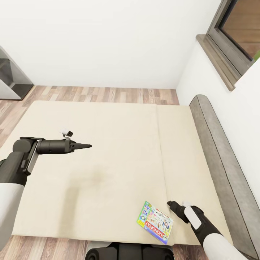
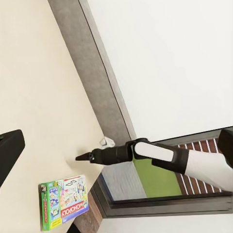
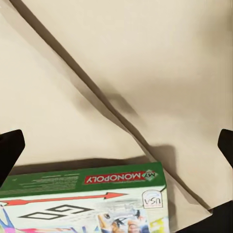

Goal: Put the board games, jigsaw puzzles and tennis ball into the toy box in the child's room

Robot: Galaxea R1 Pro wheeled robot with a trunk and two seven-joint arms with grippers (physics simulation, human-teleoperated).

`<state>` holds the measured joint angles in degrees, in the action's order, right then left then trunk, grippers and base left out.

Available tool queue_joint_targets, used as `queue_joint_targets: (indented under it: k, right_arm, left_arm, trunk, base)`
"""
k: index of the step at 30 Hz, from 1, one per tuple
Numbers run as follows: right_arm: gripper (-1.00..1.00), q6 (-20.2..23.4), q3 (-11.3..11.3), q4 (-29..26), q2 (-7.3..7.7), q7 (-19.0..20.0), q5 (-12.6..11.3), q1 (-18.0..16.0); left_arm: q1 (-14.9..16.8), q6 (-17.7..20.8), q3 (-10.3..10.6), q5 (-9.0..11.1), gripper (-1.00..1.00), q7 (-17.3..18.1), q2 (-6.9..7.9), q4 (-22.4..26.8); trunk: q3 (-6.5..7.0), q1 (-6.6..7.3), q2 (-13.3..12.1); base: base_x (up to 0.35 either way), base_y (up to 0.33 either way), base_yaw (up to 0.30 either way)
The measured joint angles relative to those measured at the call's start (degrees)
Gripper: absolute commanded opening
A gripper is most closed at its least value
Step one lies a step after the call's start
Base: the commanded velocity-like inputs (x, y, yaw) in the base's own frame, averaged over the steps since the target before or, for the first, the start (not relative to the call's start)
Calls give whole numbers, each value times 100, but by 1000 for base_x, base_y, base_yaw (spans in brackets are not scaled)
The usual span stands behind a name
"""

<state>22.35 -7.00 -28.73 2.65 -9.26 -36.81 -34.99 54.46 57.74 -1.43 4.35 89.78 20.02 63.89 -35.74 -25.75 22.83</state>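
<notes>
One board game [image 1: 155, 222], a flat green box with a red Monopoly band, lies on the beige mattress of the bed [image 1: 119, 151] near its front edge. It also shows as the board game [image 2: 63, 201] and, close up, as the board game [image 3: 87, 199]. My right gripper [image 1: 169, 204] hovers just beyond the box's right corner, open, with its dark fingers [image 3: 9, 150] wide apart and nothing between them. My left gripper [image 1: 87, 146] hangs over the left middle of the mattress, far from the box, open and holding nothing.
A grey headboard [image 1: 220, 159] runs along the bed's right side under a grey-framed window [image 1: 231, 43]. Wood-plank floor [image 1: 108, 94] lies beyond the bed, with a dark piece of furniture [image 1: 11, 79] at the far left. White walls close the corner.
</notes>
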Motion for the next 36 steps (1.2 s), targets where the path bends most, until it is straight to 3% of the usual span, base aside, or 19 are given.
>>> queue_joint_targets:
  k: [17, 36]
  right_arm:
    - [100, 541, 2, 107, -70, -61, 1, -152]
    - [100, 586, 7, 109, -97, -16, -21, -157]
  left_arm:
    - [0, 1, 0, 2, 100, 0, 0, 0]
    - [0, 1, 0, 5, 100, 0, 0, 0]
  trunk:
    - [0, 0, 0]
    - [0, 0, 0]
  base:
    - [0, 0, 0]
    - [0, 0, 0]
